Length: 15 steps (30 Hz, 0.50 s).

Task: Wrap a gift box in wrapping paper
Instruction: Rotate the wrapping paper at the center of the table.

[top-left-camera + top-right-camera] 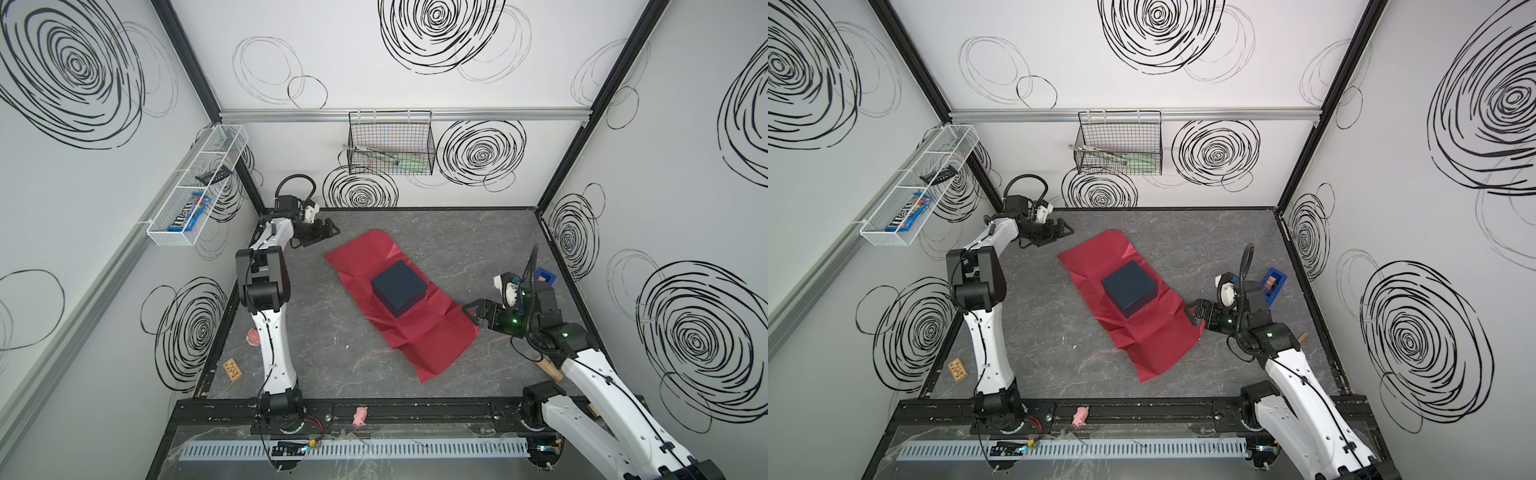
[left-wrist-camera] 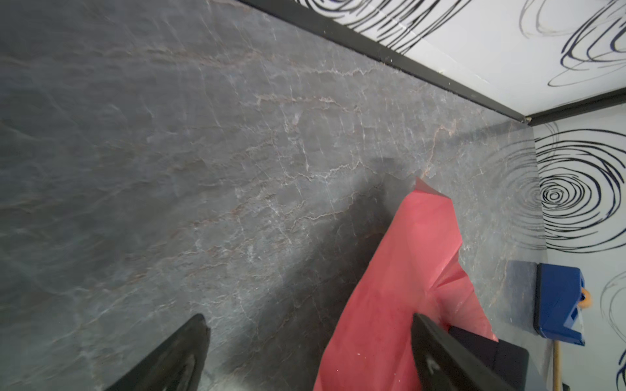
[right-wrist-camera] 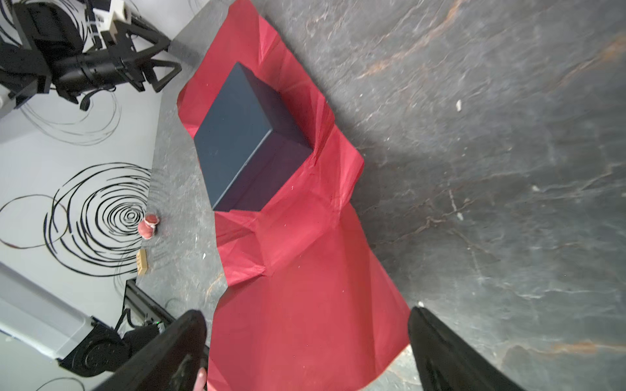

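Gift box (image 1: 399, 288), dark navy with its lid on, sat on the creased red wrapping paper (image 1: 432, 345), which lay spread diagonally across the middle of the grey tabletop (image 1: 324, 357). The left hand (image 1: 335, 230) hovered near the paper's far corner, its fingers apart and holding nothing. The right hand (image 1: 468, 316) hung at the paper's near right edge, likewise spread wide and empty. A blue tape dispenser (image 1: 545, 277) stood by the wall behind the right arm.
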Tool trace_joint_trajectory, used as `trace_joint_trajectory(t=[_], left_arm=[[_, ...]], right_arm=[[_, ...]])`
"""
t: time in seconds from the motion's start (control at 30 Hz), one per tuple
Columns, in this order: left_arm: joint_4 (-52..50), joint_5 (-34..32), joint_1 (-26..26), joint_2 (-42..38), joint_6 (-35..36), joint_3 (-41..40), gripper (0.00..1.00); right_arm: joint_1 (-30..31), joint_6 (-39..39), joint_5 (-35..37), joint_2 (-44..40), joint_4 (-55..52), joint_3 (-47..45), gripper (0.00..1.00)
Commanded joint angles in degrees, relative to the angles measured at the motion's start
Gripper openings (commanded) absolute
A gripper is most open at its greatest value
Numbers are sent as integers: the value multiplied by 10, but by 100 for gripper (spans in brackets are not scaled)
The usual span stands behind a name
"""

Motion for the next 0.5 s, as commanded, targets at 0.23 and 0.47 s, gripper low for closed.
trace_joint_trajectory(t=[0.23, 0.47], left_arm=[[-37, 24, -36, 15, 21, 8, 95], [-36, 18, -37, 17, 21, 4, 85]], right_arm=[[6, 29, -19, 26, 62, -57, 98], [6, 43, 27, 6, 25, -48, 98]])
